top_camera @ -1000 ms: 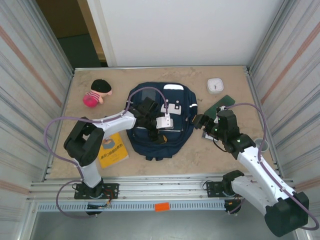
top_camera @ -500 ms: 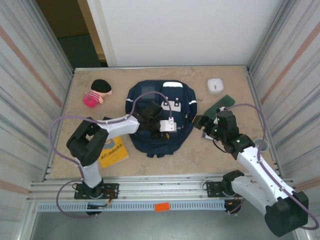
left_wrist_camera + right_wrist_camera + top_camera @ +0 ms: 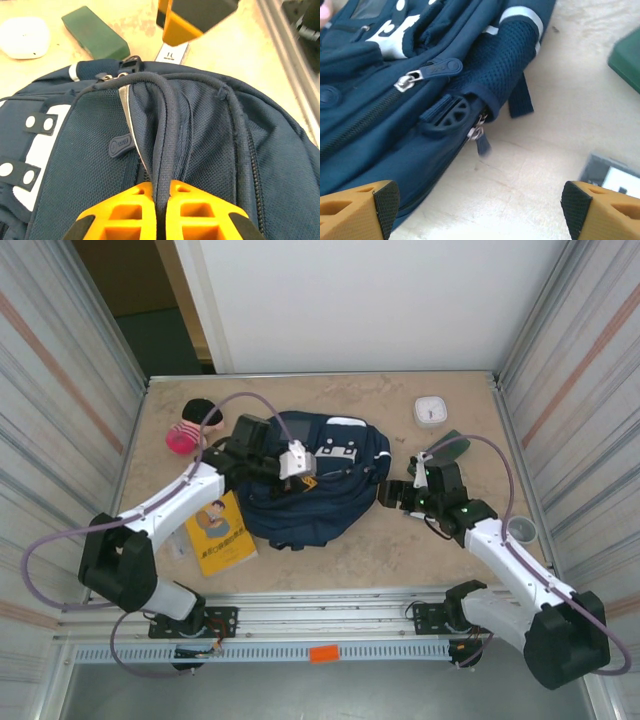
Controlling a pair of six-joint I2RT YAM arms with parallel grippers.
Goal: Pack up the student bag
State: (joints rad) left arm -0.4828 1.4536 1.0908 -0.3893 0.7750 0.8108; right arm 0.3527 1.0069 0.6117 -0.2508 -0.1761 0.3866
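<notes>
Left fingers [image 3: 120,212]: squeezed shut on a dark round strap [image 3: 167,130] of the bag. The strap runs down into the thin gap between the two orange tips.
Right fingers [image 3: 350,205]: wide open with nothing between them. They hang low over the table, just beside the right side of the bag.
Student bag [image 3: 340,505]: big and navy blue. It lies in the middle of the table, all bunched up.
Bag front: a white patch [image 3: 340,452] with round dots faces up. A white stripe [image 3: 522,14] sits at the top of the mesh side pocket [image 3: 515,55].
Bag zips: a silver zip puller [image 3: 407,80] lies on the front. Another small puller [image 3: 479,137] hangs low by the side pocket, close to the open right fingers.
Table [image 3: 400,550]: sandy colored, with metal walls on both sides.
Yellow book [image 3: 222,540]: flat on the table at the left of the bag, with its corner right up against the bag. It has a cartoon picture on the cover.
Doll [image 3: 185,435]: pink with a black top, near the back left, apart from the bag.
Green case [image 3: 95,32]: dark green and flat, on the table to the right of the bag.
White box [image 3: 432,410]: small and square with round corners, near the back, past the green case.
Small round cup [image 3: 522,530]: at the far right edge of the table, well apart from the bag.
</notes>
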